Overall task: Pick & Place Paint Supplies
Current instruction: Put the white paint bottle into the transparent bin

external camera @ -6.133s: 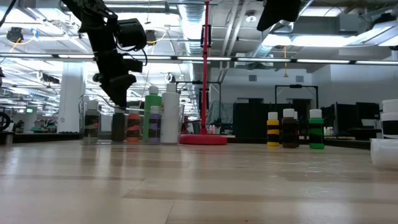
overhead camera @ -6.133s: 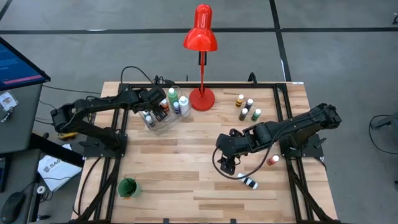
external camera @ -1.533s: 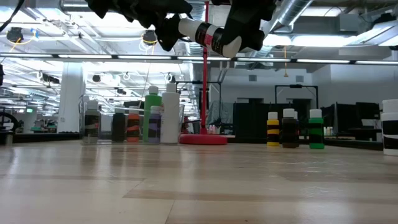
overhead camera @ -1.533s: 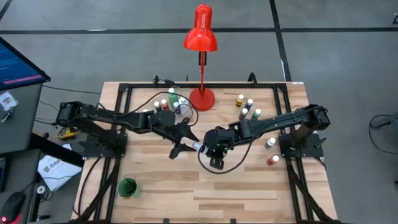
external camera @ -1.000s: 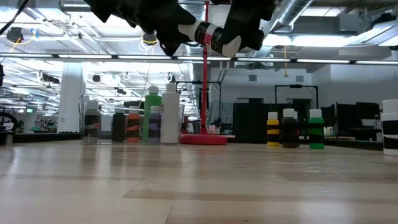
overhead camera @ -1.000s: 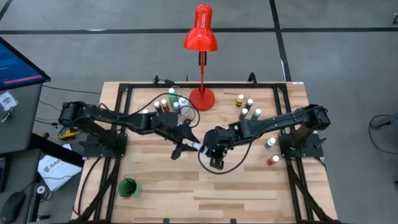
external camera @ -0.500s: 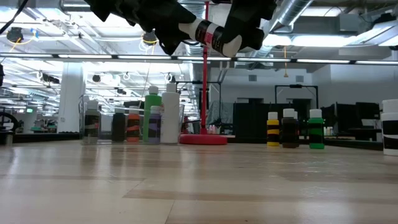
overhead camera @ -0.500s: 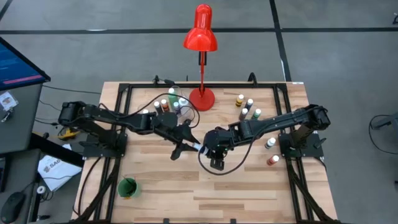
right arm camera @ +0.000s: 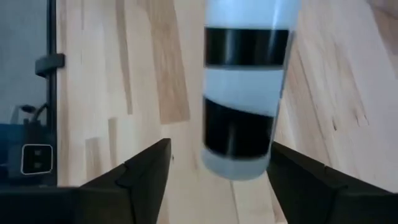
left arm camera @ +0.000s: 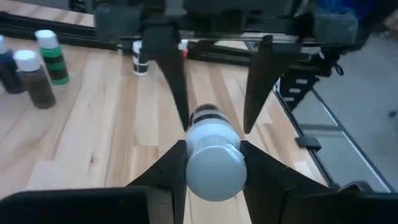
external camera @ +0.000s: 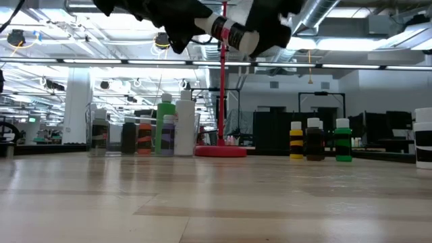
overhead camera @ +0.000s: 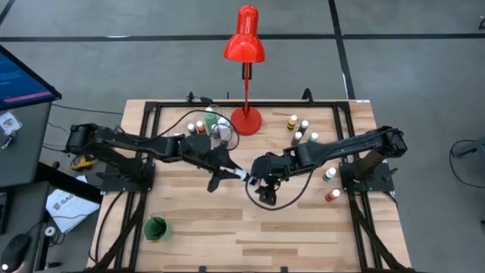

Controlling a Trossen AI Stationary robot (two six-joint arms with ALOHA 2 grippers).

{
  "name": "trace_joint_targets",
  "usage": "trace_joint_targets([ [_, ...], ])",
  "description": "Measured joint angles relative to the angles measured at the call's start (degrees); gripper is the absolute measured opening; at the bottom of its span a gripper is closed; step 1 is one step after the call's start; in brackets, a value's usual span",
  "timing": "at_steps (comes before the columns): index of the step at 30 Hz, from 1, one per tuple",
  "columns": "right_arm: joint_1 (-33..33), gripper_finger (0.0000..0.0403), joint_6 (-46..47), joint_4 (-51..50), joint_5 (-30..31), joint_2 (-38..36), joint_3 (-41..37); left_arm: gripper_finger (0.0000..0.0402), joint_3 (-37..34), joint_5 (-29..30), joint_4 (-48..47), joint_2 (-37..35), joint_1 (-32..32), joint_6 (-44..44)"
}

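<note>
Left hand [left arm camera: 212, 163] is clamped on the cap end of a small paint bottle [overhead camera: 244, 177] — white body, black bands — held tilted in the air above the surface [overhead camera: 197, 227], in front of the red lamp [overhead camera: 245, 53]. In the left wrist view its fingers [left arm camera: 166, 171] press both sides of the white cap.

Right hand [right arm camera: 217, 171] faces it from the other end of the bottle, fingers spread clear of the body with a visible gap on each side, so it grips nothing. Looks like a hand-to-hand pass, with the left hand now carrying the load.

Handling, as a judgement: light, rigid plastic, smooth and round, so it can roll or pivot in a two-finger pinch. The cap is a fair hold, but the mid-body would be steadier.

Other bottles: a cluster [overhead camera: 204, 125] just left of the lamp base, which in the low view seems to stand in a clear container [external camera: 145, 131] — a second group [overhead camera: 301, 133] right of the base, and two more [overhead camera: 331, 186] far right of the lamp by the right arm's mount. A green cup [overhead camera: 155, 227] sits well left and in front of the lamp.
</note>
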State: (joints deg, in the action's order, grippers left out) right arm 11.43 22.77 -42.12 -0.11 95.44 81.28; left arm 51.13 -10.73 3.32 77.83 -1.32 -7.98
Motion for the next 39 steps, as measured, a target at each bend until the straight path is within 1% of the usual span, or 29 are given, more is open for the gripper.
trace_joint_targets([
  [3, 0.57, 0.0255, 1.89, -4.14, 0.02, -2.12, -0.16, 0.0105, 0.0, 4.68, -6.37, -3.61, 0.19, -1.69],
  [4, 0.92, 0.0255, 2.64, -4.72, 0.0, -2.87, -0.12, 0.0105, 0.0, 7.04, -8.98, -5.12, 0.29, -1.85],
  [6, 1.62, 0.0255, 4.15, -7.51, 0.07, -4.56, -0.13, 0.0105, 0.0, 12.77, -15.11, -8.4, 0.35, -3.1],
  [10, 3.28, 0.0255, 5.91, -9.1, 0.1, -6.1, -0.05, 0.0104, 0.0, 23.84, -27.58, -15.58, 0.86, -7.7],
  [15, 4.79, 0.0256, 7.28, -9.51, 0.15, -6.22, -0.12, 0.0104, 0.01, 31.49, -46.41, -21.38, 4.38, -15.78],
  [17, 5.2, 0.0256, 7.31, -9.14, 0.17, -6.2, -0.12, 0.0104, 0.0, 32.19, -51.7, -22.51, 6.23, -17.11],
  [20, 5.52, 0.0256, 7.57, -8.39, 0.57, -6.13, -0.12, 0.0104, 0.0, 32.05, -56.61, -23.24, 9.92, -18.23],
  [24, 5.44, 0.0256, 8.54, -8.48, 1.91, -6.13, -0.12, 0.0104, 0.0, 31.32, -60.78, -22.29, 15.6, -18.12],
  [29, 5.47, 0.0256, 8.82, -8.38, 2.06, -6.1, -0.12, 0.0105, 0.0, 31.08, -60.14, -19.12, 21.65, -13.82],
  [33, 5.48, 0.0256, 9.31, -8.3, 2.68, -6.1, -0.12, 0.0106, 0.0, 27.22, -59.31, -15.2, 25.63, -9.37],
  [35, 5.44, 0.0256, 9.37, -8.32, 3.25, -6.08, -0.12, 0.0106, 0.0, 26.14, -58.87, -13.11, 26.94, -7.61],
  [39, 5.41, 0.0256, 9.41, -8.34, 3.4, -6.08, -0.12, 0.0107, 0.0, 26.1, -56.84, -9.75, 28.36, -5.82],
])
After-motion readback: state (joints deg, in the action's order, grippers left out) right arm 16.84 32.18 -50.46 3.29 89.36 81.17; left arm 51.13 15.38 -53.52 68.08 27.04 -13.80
